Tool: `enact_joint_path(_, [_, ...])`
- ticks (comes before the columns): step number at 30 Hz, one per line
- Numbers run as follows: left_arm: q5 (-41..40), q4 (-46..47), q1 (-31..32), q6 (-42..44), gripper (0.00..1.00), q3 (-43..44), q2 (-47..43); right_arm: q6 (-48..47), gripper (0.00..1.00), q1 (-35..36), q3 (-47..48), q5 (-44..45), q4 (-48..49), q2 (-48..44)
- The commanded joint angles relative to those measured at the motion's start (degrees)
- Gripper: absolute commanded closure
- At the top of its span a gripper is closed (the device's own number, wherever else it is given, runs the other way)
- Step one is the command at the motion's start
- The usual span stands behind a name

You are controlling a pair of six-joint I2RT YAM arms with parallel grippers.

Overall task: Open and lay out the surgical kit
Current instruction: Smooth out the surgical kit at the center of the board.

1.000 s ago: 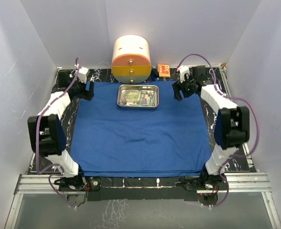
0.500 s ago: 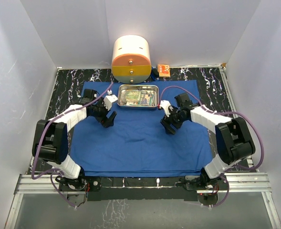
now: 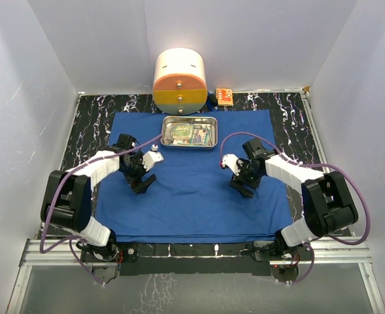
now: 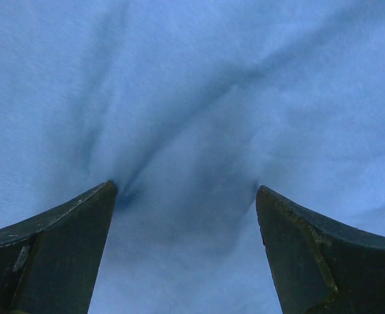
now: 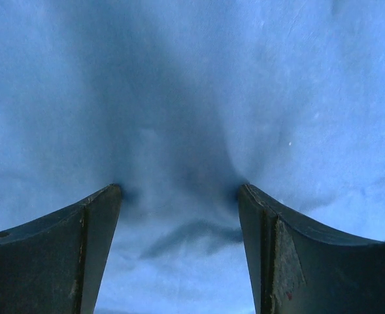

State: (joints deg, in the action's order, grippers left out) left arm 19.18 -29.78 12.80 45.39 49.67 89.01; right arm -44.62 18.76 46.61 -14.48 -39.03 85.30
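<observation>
Both my arms are folded in low over the blue cloth wrap (image 3: 192, 203), which lies spread flat across the middle of the bench. My left elbow juts toward the left edge and the forearm angles inward. The left gripper (image 3: 142, 184) points down at the cloth, left of centre. On the wrist camera its jaws stand wide, with the fingertips (image 4: 68, 248) meeting the fabric and soft creases fanning away. My right arm mirrors it, elbow by the right edge, with the right gripper (image 3: 243, 188) down right of centre. It is spread wide too, its fingertips (image 5: 290, 248) dimpling the blue, with only cloth between them. The steel tray (image 3: 165, 134) sits on the cloth at the middle of the far edge, well apart from both grippers. Its contents are too small to make out.
</observation>
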Motion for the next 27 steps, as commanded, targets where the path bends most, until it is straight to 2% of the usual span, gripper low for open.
enact_joint_path(1, [-3.47,-10.37,0.23,1.73,0.13,-1.92,-2.04,-1.47,0.29,0.13,-2.02,6.82,-5.01,-1.97])
enact_joint_path(6, [-3.97,-16.85,0.23,5.07,0.13,-2.25,-3.09,-2.7,0.29,0.13,-2.85,11.36,-8.17,-5.18])
enact_joint_path(9, [-3.02,-20.22,0.25,7.13,0.14,0.19,-4.93,-3.37,0.29,-0.07,-1.01,10.95,-10.13,-8.14])
enact_joint_path(12, [3.25,-25.09,0.24,10.41,0.14,5.4,-7.21,-3.95,0.28,-0.56,2.68,6.88,-11.32,-11.78])
enact_joint_path(15, [13.13,-26.05,0.36,11.38,0.14,11.17,-8.29,-2.83,0.28,-2.42,6.66,1.76,-8.45,-12.71])
enact_joint_path(18, [22.24,-19.69,2.41,6.41,0.14,15.05,-8.09,1.08,0.28,-5.29,9.22,-0.29,-1.16,-10.28])
enact_joint_path(21, [27.51,-6.79,7.42,-4.15,0.14,15.73,-7.36,5.76,0.28,-7.13,11.46,1.92,6.3,-4.9])
enact_joint_path(23, [27.49,1.03,11.98,-8.48,0.13,15.83,-5.8,8.04,0.29,-8.23,13.05,3.68,9.52,-1.1])
enact_joint_path(27, [23.38,10.4,21.58,-13.09,0.14,17.45,1.0,12.02,0.29,-11.84,15.57,5.28,14.93,4.9])
